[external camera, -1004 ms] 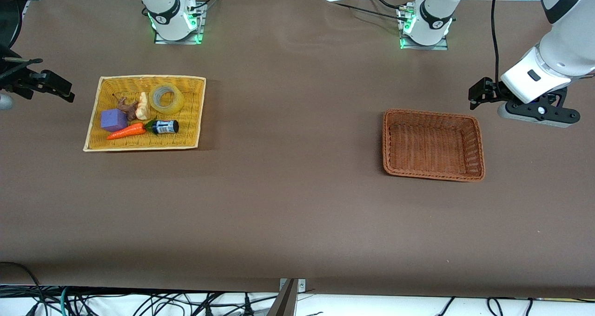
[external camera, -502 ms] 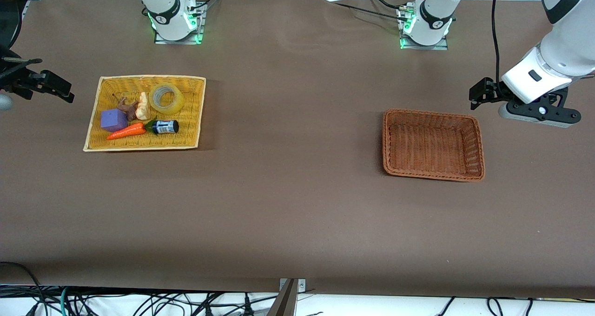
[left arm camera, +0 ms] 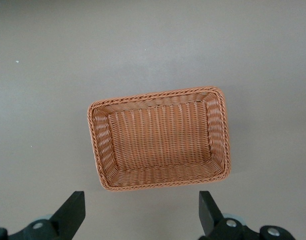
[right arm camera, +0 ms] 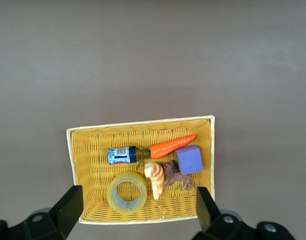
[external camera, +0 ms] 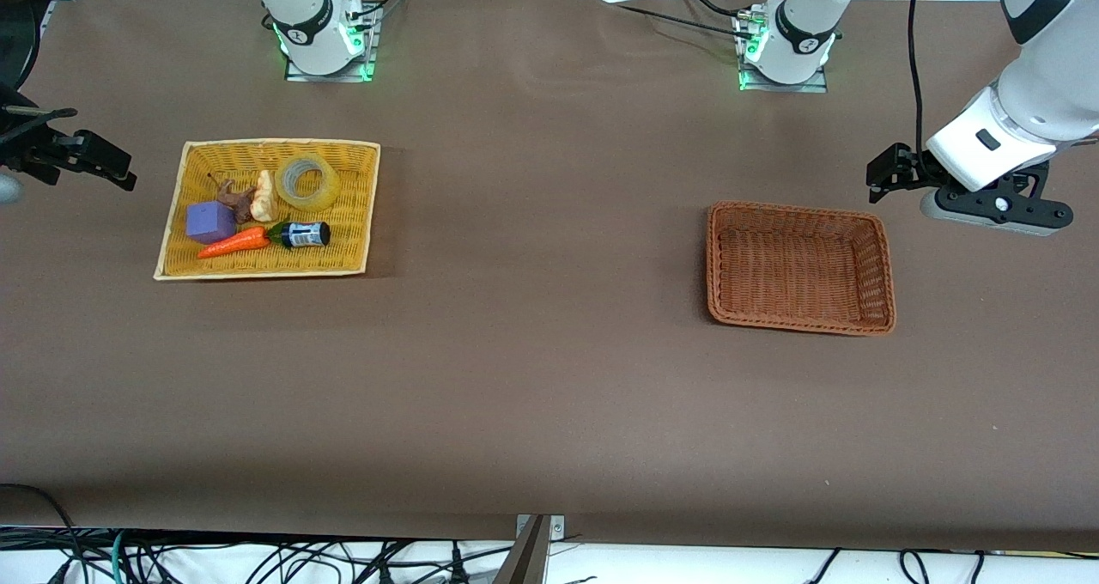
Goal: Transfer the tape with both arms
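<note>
The tape [external camera: 307, 180], a translucent yellowish ring with a grey core, lies flat in the yellow basket [external camera: 367, 210], in the corner nearest the right arm's base. It also shows in the right wrist view [right arm camera: 127, 193]. My right gripper [external camera: 120, 170] hangs open and empty over the table beside that basket, at the right arm's end; its fingers [right arm camera: 70, 205] frame the tape. My left gripper [external camera: 877, 180] is open and empty, up over the table beside the empty brown basket [external camera: 884, 266], which also shows in the left wrist view [left arm camera: 158, 95].
The yellow basket also holds a purple cube [external camera: 210, 222], an orange carrot [external camera: 233, 242], a small dark bottle [external camera: 302, 234], a croissant-shaped toy [external camera: 264, 196] and a brown toy figure [external camera: 232, 199]. The arm bases [external camera: 322, 39] stand along the table's farther edge.
Both arms have barely shifted: the left gripper and the right gripper are still where they were. The objects have not moved.
</note>
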### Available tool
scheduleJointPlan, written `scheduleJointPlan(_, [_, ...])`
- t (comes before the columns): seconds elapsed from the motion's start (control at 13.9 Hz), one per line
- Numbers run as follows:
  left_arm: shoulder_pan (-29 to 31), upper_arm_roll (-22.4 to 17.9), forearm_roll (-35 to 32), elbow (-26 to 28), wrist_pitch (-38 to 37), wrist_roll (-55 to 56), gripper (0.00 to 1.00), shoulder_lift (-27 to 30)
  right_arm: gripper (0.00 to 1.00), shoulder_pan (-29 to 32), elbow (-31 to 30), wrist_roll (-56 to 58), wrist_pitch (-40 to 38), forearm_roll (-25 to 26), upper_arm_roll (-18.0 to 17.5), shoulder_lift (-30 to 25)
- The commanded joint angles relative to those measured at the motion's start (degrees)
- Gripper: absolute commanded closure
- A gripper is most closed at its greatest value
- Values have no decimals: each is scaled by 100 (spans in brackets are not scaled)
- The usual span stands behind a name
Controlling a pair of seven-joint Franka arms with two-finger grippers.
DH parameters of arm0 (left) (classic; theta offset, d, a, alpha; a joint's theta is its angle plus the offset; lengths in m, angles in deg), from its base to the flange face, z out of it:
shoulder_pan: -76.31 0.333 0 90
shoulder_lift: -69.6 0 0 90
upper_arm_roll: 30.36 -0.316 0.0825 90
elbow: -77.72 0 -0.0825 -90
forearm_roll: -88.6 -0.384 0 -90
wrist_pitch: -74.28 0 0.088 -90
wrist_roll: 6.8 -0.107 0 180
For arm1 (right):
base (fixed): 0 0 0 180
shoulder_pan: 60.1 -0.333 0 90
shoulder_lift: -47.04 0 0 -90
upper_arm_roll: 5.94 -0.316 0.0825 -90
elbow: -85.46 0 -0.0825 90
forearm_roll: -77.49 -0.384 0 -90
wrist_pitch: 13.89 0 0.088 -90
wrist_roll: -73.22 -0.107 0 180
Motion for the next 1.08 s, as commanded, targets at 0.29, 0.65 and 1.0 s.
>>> scheduleJointPlan(0.29, [-7, 3, -36, -166, -124, -81, 0, -61, 0, 52, 158, -30, -41, 56, -40, 57])
scheduleJointPlan(0.65, [2, 3, -45, -166, -124, -107, 0, -61, 0, 52, 149, -30, 125, 231, -40, 39])
scheduleJointPlan(1.0, [-33, 11, -62, -219, -124, -80, 0, -61, 0, 69, 140, -48, 143, 197, -13, 39])
